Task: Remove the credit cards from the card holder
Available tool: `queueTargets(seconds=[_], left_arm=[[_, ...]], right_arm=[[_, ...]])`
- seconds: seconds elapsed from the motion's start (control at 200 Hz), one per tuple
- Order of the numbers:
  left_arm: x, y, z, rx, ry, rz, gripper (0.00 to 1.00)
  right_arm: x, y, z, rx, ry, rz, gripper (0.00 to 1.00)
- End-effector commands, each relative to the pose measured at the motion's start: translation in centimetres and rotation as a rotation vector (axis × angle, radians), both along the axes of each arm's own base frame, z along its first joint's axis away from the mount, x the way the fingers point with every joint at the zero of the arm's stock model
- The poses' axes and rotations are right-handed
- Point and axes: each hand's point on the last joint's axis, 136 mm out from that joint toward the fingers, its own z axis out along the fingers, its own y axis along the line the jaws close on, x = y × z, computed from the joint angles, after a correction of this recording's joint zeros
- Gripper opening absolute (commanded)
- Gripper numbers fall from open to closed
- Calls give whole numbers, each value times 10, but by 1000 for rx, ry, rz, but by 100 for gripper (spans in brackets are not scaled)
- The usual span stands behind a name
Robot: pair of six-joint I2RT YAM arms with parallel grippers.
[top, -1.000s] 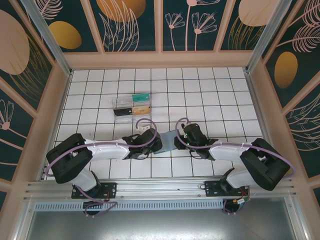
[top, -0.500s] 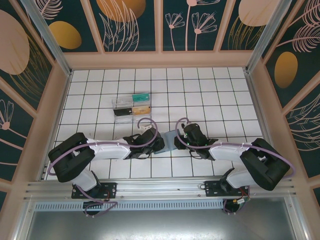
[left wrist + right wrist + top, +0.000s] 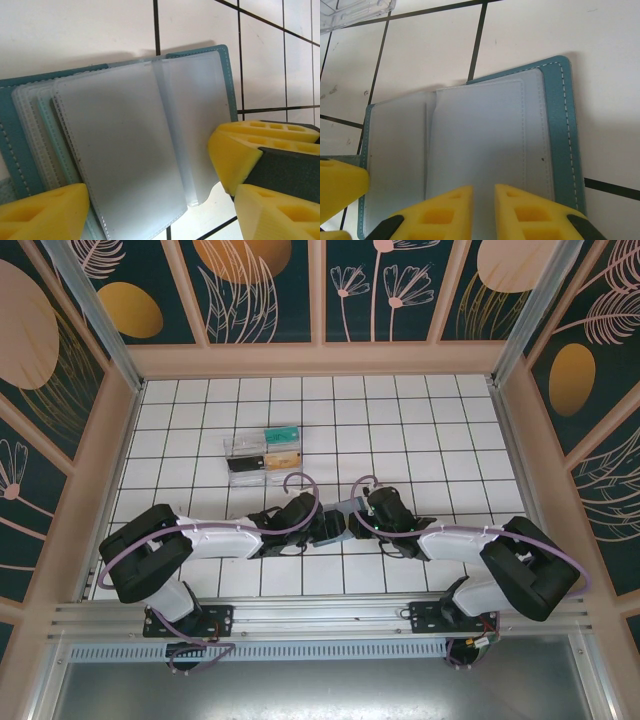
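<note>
The left gripper (image 3: 326,528) and right gripper (image 3: 355,524) meet tip to tip at the holder (image 3: 345,508). Cards (image 3: 282,434) and a box (image 3: 245,451) lie well beyond the left jaws.

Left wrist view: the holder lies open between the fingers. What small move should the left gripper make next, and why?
Probably close the left gripper on the top sleeve and turn it over. It is open astride the holder; the sleeve looks empty, cards lie in the box, but more sleeves are stacked beneath, unchecked.
</note>
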Motion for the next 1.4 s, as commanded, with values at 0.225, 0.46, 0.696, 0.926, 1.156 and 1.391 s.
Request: queueTargets(seconds=[0.225,0.46,0.696,0.926,1.156,1.391], left_arm=[[-2,4,-10,40,10,-3,75],[-3,7,-17,63,26,3,74],[-3,7,-14,64,20,1,74],[-1,-1,-11,49,8,-22,74],[2,-13,1,-1,-20,-54,77],[5,-22,16,-37,-54,-76,80]], right_arm=[[13,-26,25,-38,-105,-133,25],[21,-42,22,4,-63,-174,33],[16,-29,-3,14,36,-114,28],[7,-22,-14,11,78,-74,10],[3,-17,-17,6,83,-56,9],[3,-17,-18,4,81,-58,9]])
